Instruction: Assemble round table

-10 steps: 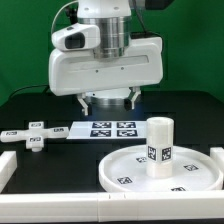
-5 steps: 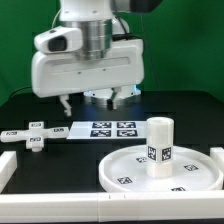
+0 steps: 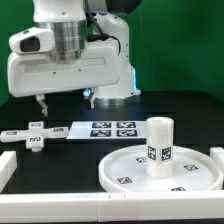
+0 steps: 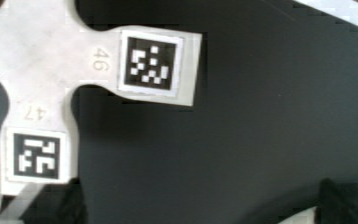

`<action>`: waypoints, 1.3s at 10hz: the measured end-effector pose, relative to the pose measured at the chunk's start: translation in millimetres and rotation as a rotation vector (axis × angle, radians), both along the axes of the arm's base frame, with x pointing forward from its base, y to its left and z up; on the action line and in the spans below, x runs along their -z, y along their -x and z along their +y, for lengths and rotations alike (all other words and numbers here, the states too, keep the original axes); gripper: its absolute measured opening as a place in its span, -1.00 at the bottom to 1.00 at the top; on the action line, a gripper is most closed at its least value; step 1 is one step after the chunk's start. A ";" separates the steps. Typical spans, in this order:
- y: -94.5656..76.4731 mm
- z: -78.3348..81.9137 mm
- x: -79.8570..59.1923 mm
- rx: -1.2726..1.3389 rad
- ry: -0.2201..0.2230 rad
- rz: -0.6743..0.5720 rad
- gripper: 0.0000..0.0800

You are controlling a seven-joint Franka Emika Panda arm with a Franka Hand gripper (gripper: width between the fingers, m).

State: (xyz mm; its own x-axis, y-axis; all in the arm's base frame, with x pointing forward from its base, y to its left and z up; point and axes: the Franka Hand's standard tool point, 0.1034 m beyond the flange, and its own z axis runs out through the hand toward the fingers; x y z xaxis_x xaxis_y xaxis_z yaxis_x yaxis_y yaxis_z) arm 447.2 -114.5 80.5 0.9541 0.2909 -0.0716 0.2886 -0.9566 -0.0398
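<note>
A large white round disc with a raised rim lies flat on a black mat. A short thick white cylinder stands upright on the disc, near its middle, with a square tag facing the camera. Whether it is fastened into the disc or only resting there cannot be told.

The small cross-shaped piece lies loose and flat on the mat, well apart from the disc, toward the exterior view's left. The wrist view shows the same piece close up, two of its tags legible.

Between that piece and the disc lies the marker board.

The gripper hangs above the mat, well apart from the disc and near the cross-shaped piece. Its fingers are spread wide and hold nothing.

The task looks roughly halfway along: disc and cylinder are together, and the cross-shaped piece has yet to be lifted and joined to the cylinder's top.
</note>
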 end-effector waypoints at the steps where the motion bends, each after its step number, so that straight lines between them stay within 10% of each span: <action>1: 0.7 -1.5 0.6 -0.016 0.000 0.001 0.62; 5: -1.7 -46.8 -2.5 -0.311 0.004 -0.036 0.62; 13: 0.0 -58.2 6.4 -0.514 -0.005 -0.029 0.62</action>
